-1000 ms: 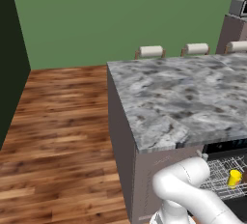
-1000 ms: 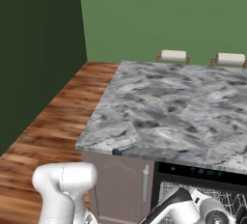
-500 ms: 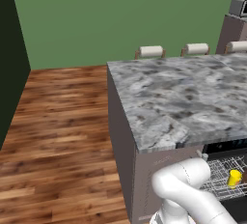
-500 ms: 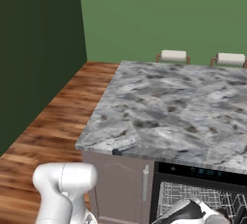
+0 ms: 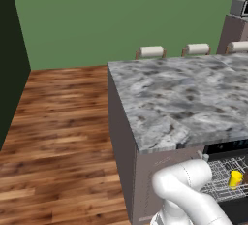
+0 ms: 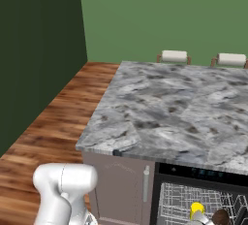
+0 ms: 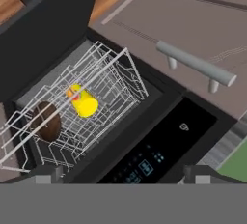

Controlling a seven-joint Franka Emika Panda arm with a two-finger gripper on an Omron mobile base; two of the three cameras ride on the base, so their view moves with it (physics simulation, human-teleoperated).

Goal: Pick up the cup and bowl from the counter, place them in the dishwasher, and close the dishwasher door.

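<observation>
Fingers spread and empty, the gripper (image 7: pixel 120 172) hangs over the dishwasher (image 7: pixel 144 141), where the cup (image 7: pixel 83 102) and bowl (image 7: pixel 47 120) sit side by side in the wire rack (image 7: pixel 103 80), beside a cabinet handle (image 7: pixel 195 64); the base views add the counter (image 5: pixel 189 98) and stools (image 5: pixel 151 52).

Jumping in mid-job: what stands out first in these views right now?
The yellow cup and the dark brown bowl already sit in the wire rack of the open dishwasher, the cup standing on end and the bowl beside it. Above it spreads the marbled counter. The gripper hangs open over the dishwasher's black control strip, holding nothing.
</observation>
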